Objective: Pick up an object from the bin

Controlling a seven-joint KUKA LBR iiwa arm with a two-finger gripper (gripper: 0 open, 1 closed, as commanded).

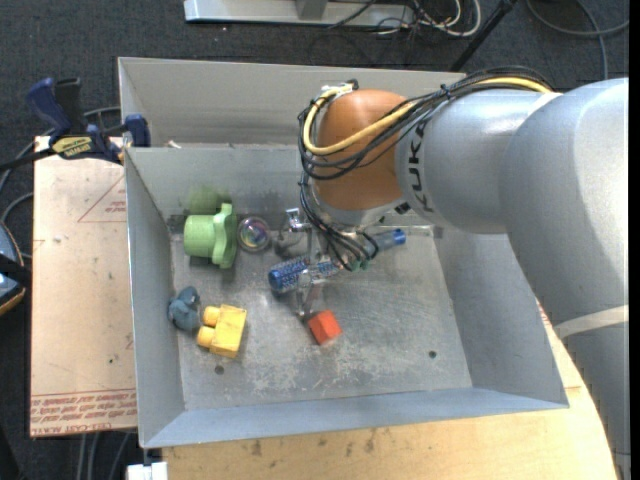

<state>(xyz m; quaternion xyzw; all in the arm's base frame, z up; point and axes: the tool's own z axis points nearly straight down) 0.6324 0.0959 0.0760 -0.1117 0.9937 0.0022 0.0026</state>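
Observation:
My gripper (312,286) hangs low over the middle of the bin, under the arm's orange cover. Right at it lies a small blue ribbed thing (290,276), touching or just under the gripper's left side. A small red-orange block (322,327) rests on the bin floor just below and right of the gripper, apart from it. A shiny round silvery piece (253,233) sits a little to the upper left.
A green plastic piece (211,235) lies at the left by the bin wall. At the lower left, a yellow block (223,329) rests beside a grey-blue lump (184,309). A small blue piece (394,236) pokes out beneath the arm on the right.

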